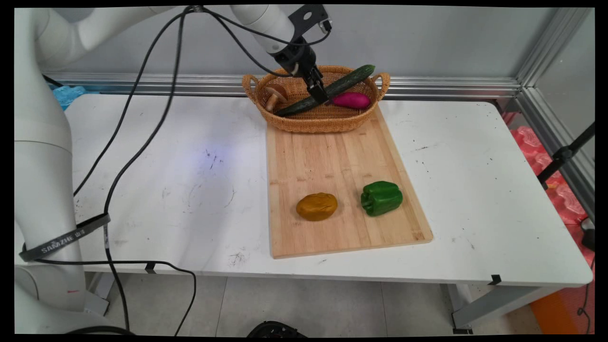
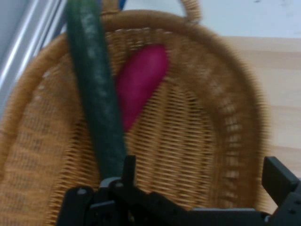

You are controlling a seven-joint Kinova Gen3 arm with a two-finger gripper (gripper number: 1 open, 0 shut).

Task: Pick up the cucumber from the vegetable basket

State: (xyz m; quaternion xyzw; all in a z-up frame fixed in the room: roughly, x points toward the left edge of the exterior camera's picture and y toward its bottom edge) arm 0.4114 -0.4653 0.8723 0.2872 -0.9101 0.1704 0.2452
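Claw [image 1: 319, 92] hangs inside the wicker basket [image 1: 304, 123] at the far end of the cutting board [image 1: 332, 156], its fingers spread wide, one finger [image 2: 128, 170] just beside the cucumber [image 1: 349, 80] that leans across the basket. A purple sweet potato [image 1: 352, 100] and a mushroom [image 1: 274, 95] lie in the basket. Nearer on the board sit a potato [image 1: 317, 206] and a green bell pepper [image 1: 381, 198], on the white bench [image 1: 190, 190].

One basket [image 1: 304, 121], five vegetables [image 1: 381, 197].
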